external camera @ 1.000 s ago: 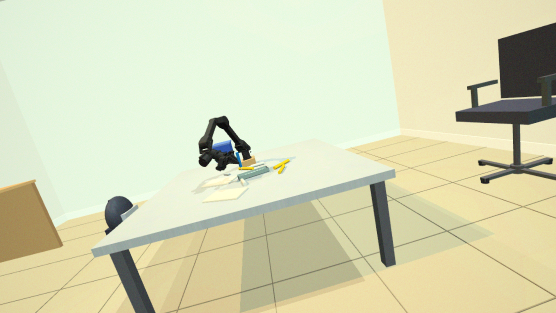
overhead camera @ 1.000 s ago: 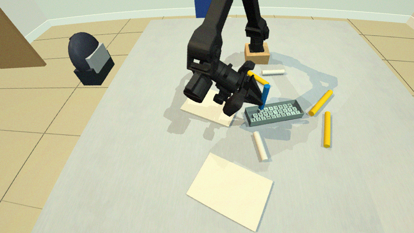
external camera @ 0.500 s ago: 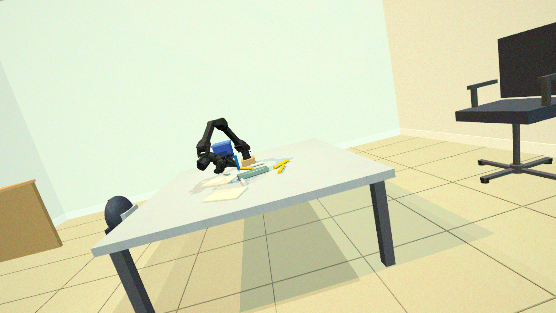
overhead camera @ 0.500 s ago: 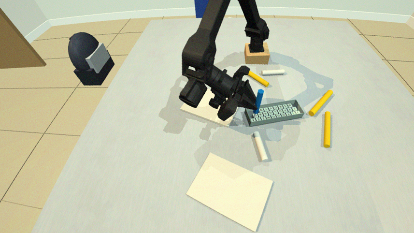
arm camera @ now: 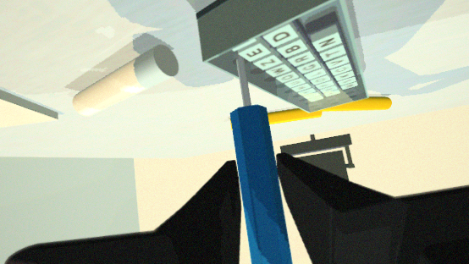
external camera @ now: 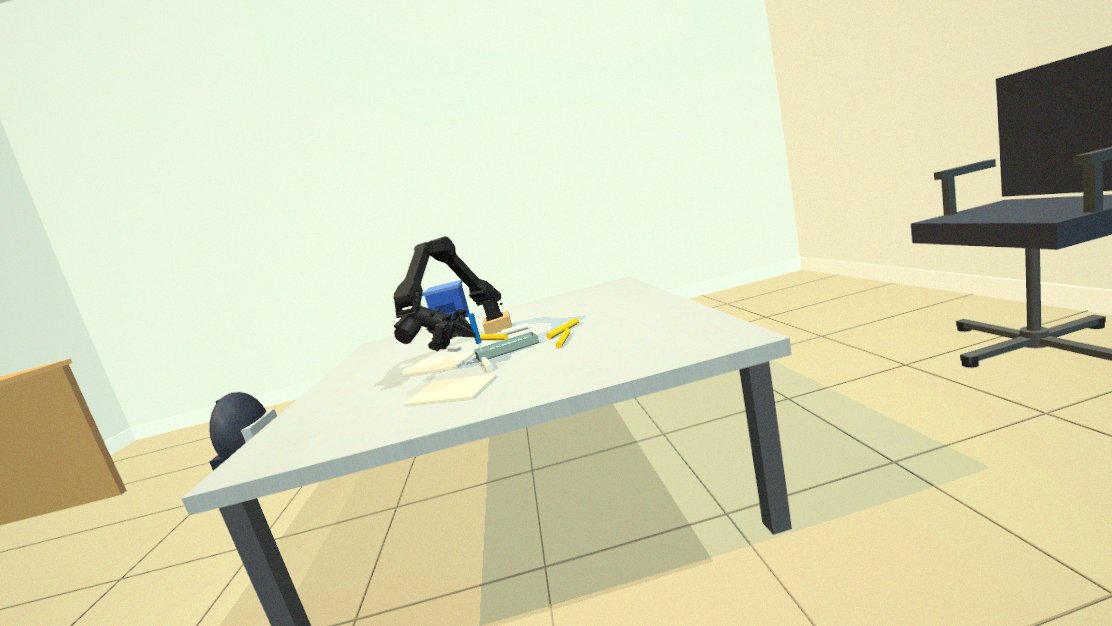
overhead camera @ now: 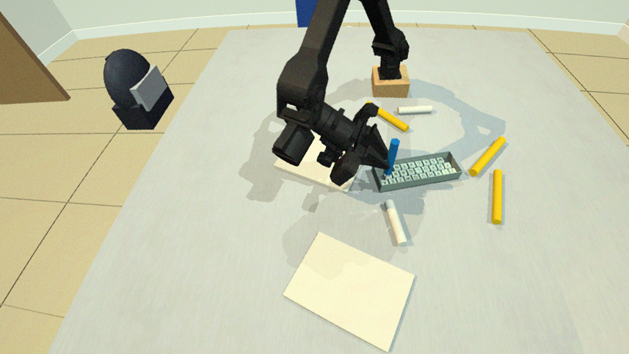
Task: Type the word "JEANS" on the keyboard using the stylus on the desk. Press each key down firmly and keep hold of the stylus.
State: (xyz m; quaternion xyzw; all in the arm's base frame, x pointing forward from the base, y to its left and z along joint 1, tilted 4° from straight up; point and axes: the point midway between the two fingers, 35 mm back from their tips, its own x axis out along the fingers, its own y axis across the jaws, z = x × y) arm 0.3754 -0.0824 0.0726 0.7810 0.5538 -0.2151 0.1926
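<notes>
The stylus [overhead camera: 393, 151] [external camera: 473, 320] [arm camera: 259, 203] has a blue barrel and a thin grey tip. My gripper [overhead camera: 389, 163] [external camera: 472, 332] [arm camera: 256, 165] is shut on the barrel and holds it leaning, tip down, over the left end of the keyboard. The keyboard [overhead camera: 421, 183] [external camera: 509, 348] [arm camera: 237, 31] is a grey-green tray with rows of pale lettered keys. In the wrist view the tip is at the near end of the keyboard, beside the E key [arm camera: 254, 52]; the D key [arm camera: 281, 36] is in the row beyond. Whether the tip presses a key cannot be told.
A white cylinder [overhead camera: 397, 224] [arm camera: 123, 82] lies in front of the keyboard. Two yellow sticks [overhead camera: 487, 155] [overhead camera: 497, 196] lie to its right, another [overhead camera: 391, 119] behind it with a second white cylinder [overhead camera: 414, 110]. Pale flat pads [overhead camera: 350, 291] [overhead camera: 297, 165] lie in front and beneath the arm.
</notes>
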